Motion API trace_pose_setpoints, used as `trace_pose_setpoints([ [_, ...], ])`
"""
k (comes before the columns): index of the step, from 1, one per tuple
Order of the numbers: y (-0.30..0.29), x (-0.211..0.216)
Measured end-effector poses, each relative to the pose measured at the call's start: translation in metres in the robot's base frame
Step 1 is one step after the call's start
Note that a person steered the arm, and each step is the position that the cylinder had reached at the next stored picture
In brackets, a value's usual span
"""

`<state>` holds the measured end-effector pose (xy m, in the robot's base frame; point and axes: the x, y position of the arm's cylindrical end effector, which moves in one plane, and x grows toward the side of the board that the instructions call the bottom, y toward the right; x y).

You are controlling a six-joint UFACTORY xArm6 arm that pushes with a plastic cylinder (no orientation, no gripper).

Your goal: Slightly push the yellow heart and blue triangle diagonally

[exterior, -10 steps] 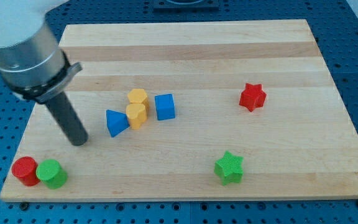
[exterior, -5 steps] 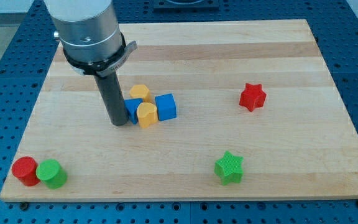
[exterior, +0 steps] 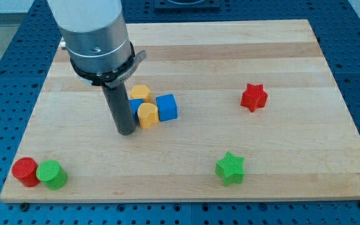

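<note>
Far left, near edge: red cylinder (exterior: 24, 171) touching green cylinder (exterior: 52, 174), both well clear of the action. Left of centre: my tip (exterior: 127, 132) is down on the board (exterior: 230, 50), just left of and slightly nearer than the cluster; the rod is a plain stick, nothing to spread or pinch, and I can't tell if it's actually touching a block because the rod covers most of the blue triangle (exterior: 135, 108). Only a sliver of that triangle shows, wedged between the rod and the yellow heart (exterior: 147, 115). Heart looks upright, lobes up, touching the blue cube (exterior: 166, 107) on its right, with the yellow hexagon (exterior: 140, 93) just behind it. Progress call: tip is at the pair, cluster reads packed tight, so the nudge seems under way or nearly done; what's left is probably a short diagonal shove, far-right, without dragging cube and hexagon along. Right side: green star (exterior: 230, 167) near, red star (exterior: 254, 97) farther, both well apart, untouched.
</note>
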<state>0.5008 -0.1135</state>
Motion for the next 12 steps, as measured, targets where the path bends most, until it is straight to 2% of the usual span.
trace_pose_setpoints([
  [4,0.050,0.001],
  [7,0.047,0.017],
  [10,0.072,0.017],
  [12,0.125,0.017],
])
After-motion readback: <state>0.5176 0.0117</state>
